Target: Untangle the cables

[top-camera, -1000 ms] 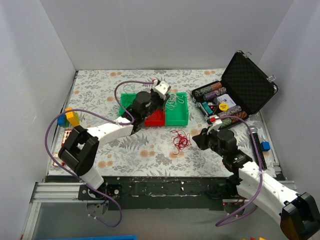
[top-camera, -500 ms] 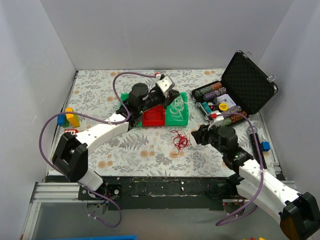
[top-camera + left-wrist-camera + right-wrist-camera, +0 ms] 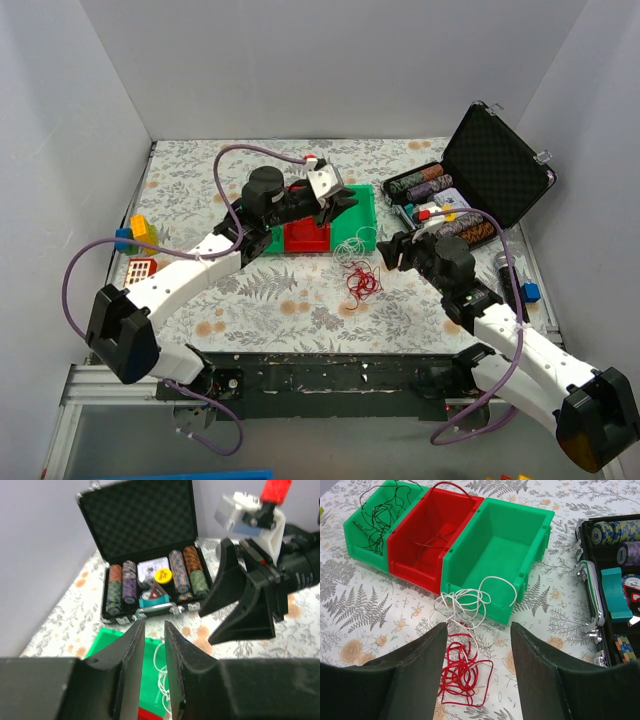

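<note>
Pincers first: right pincer (image 3: 477, 630) stood wide apart with nothing between the fingers, hovering well above the table, beside the loose wires. Left pincer (image 3: 153, 630) showed only a narrow slit between its fingers, nothing clamped in it, and was held up over the bins, pointing across toward the right arm. Cable status: black wires (image 3: 377, 512) lay in the left green bin (image 3: 355, 532), and a few thin reddish strands (image 3: 436, 539) were in the red bin (image 3: 415, 570), one loop arching over its rim. The right green bin (image 3: 485, 587) showed no wire inside. White wire (image 3: 470, 602) lay on the table just in front of that bin, one loop leaning on its front wall. Red tangle (image 3: 462, 667) sat just nearer the right arm, and its top edge overlapped the lower white loops. The wrist view didn't show whether they were actually knotted or only lying across each other. My read: roughly half done, with black sorted out and some red binned. What's left looks like pulling white clear of red, dropping white into the right green bin, and then moving the red clump to the red bin. Neither pincer had a wire.
</note>
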Controlling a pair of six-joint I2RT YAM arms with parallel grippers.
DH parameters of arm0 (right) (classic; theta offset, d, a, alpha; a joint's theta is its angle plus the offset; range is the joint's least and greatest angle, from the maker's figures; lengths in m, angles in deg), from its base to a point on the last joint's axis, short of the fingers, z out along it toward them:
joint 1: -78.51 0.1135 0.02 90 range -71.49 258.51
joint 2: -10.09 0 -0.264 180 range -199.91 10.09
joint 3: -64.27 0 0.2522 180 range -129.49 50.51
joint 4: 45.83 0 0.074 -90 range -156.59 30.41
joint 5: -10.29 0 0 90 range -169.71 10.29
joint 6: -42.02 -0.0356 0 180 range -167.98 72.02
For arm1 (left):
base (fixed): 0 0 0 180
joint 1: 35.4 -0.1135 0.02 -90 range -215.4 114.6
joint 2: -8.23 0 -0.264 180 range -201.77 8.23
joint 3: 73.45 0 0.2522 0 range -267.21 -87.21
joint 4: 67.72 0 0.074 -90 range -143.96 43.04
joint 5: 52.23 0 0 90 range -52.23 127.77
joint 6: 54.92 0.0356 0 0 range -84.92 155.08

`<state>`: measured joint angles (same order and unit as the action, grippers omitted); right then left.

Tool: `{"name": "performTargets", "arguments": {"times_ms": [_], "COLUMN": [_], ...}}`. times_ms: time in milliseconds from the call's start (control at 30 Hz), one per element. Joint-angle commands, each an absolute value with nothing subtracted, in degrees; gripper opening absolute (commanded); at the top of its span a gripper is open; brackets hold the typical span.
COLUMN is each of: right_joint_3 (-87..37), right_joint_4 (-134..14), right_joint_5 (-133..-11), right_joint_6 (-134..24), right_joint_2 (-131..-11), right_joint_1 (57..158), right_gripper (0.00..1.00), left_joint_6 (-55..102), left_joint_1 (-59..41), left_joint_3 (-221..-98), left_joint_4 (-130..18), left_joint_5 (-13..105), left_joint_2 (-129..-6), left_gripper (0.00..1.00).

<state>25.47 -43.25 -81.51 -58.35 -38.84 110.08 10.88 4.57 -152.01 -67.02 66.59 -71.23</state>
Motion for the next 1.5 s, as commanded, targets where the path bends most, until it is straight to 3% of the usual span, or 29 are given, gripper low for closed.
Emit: {"name": "performTargets", "arguments": {"times_ms": [0,167,267,533,667,967,1200,1467], "right_joint_3": [23.8,24.8,25.5,27.0,27.0,27.0,27.0,27.6], "right_joint_4": [-42.4,-43.3,-44.1,-43.9,-43.8,-43.0,-43.3,-42.5], "right_joint_5": [-83.0,-83.2,-83.8,-82.6,-82.1,-80.9,-80.9,-80.5], "right_joint_6": [-58.6,-59.6,-59.7,-60.4,-60.5,-60.8,-60.8,-61.2], "right_joint_2": [-39.1,-38.1,-37.2,-36.4,-36.6,-38.2,-38.4,-39.1], "right_joint_1": [110.2,110.2,110.2,110.2,110.2,110.2,110.2,110.2], "right_gripper": [0.61,0.6,0.59,0.58,0.57,0.55,0.52,0.5], "left_joint_6": [19.4,30.6,34.8,36.8,37.1,39.7,40.1,47.8], "left_joint_1": [4.7,4.9,5.3,5.5,5.6,6.7,7.0,6.4], "left_joint_3": [-150.5,-144.4,-143.3,-147.2,-146.9,-143.3,-144.4,-139.2], "left_joint_4": [-55.6,-52.8,-53.3,-61.0,-62.8,-64.2,-65.7,-63.8], "left_joint_5": [70.5,72.3,71.5,66.3,65.9,65.4,63.7,67.0], "left_joint_2": [-75.5,-80.4,-83.6,-90.7,-91.1,-91.2,-88.1,-81.2], "left_gripper": [0.27,0.48,0.51,0.31,0.27,0.31,0.19,0.2]}}
